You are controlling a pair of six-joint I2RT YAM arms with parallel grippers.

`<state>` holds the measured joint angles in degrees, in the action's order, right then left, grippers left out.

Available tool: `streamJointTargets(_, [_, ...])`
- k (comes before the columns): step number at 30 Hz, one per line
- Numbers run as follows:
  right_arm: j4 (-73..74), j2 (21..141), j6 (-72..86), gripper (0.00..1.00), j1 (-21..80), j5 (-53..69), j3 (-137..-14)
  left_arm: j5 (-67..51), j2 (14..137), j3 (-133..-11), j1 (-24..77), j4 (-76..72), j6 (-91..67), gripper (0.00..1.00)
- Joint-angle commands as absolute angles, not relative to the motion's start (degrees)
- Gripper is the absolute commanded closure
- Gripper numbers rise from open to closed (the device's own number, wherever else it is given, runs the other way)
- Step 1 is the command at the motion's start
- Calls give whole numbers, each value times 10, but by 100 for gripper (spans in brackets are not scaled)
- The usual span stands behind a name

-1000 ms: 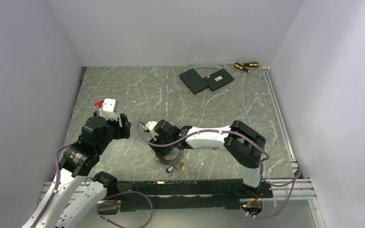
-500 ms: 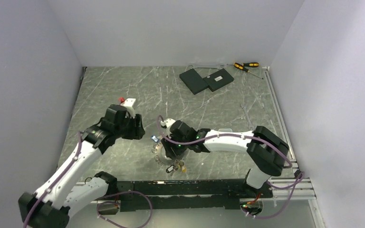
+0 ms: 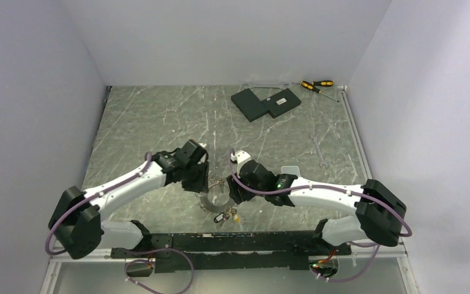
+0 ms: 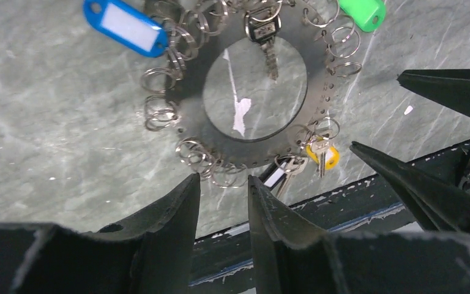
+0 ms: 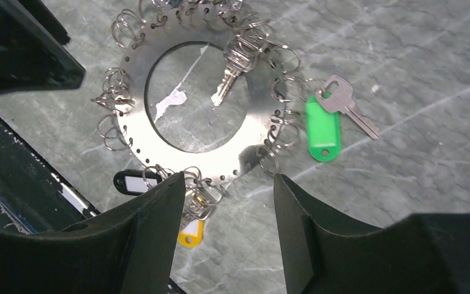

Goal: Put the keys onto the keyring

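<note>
Now the left fingers (image 4: 166, 215) have swung in above the keyring (image 4: 191, 117)

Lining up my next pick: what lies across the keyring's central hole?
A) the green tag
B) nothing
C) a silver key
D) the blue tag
C: the silver key lies over the hole of the keyring, the green tag outside its rim.
</note>
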<state>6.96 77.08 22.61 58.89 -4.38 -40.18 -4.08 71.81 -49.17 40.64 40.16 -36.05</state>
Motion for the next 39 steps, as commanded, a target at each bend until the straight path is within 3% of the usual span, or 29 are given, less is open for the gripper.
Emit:
streamJointTargets(1, [58, 732, 233, 41, 587, -83, -381, -2, 770, -539, 457, 418, -432, 61])
streamJointTargets(8, [65, 695, 231, 41, 585, -97, -359, 77, 849, -575, 505, 471, -477, 65])
streamJointTargets(24, [63, 682, 231, 41, 584, -88, -344, 151, 904, -549, 523, 433, -524, 70])
streamJointTargets(39, [57, 685, 230, 41, 584, -83, -341, 139, 915, -533, 531, 440, -545, 72])
